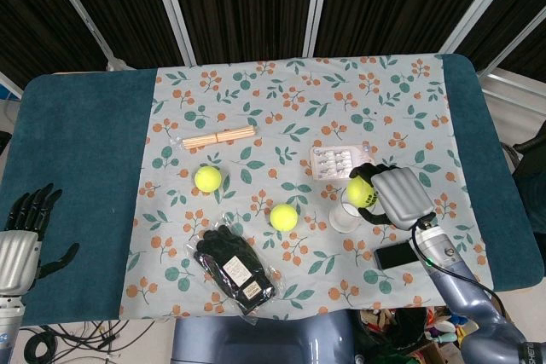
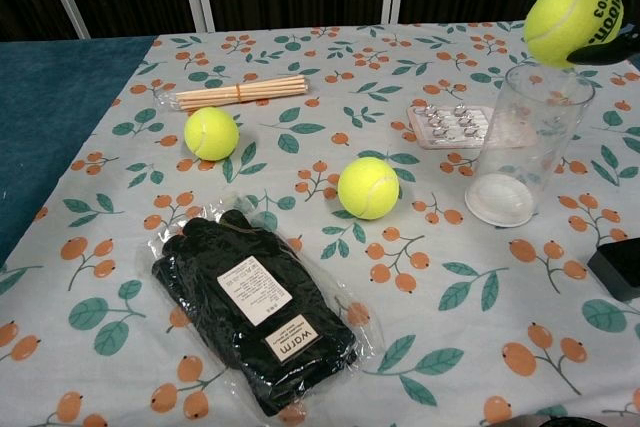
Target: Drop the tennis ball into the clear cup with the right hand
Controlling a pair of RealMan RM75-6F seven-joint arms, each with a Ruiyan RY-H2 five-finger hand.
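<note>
The right hand (image 1: 397,196) gripped the tennis ball (image 2: 572,8) just above the clear cup (image 2: 526,142); centring over the rim first looked wise.

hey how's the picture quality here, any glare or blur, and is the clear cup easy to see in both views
Head view: even light, sharp, soft shadows; the clear cup is faint, partly hidden by the right hand holding a tennis ball. Chest view: cup clearer, slight sheen on the packaged gloves, ball sharp.

Bright, even overhead light covers the table (image 1: 85,125), leaving only soft, short shadows. Both views are sharp, and the clear cup (image 2: 528,142) carries faint glare.
</note>
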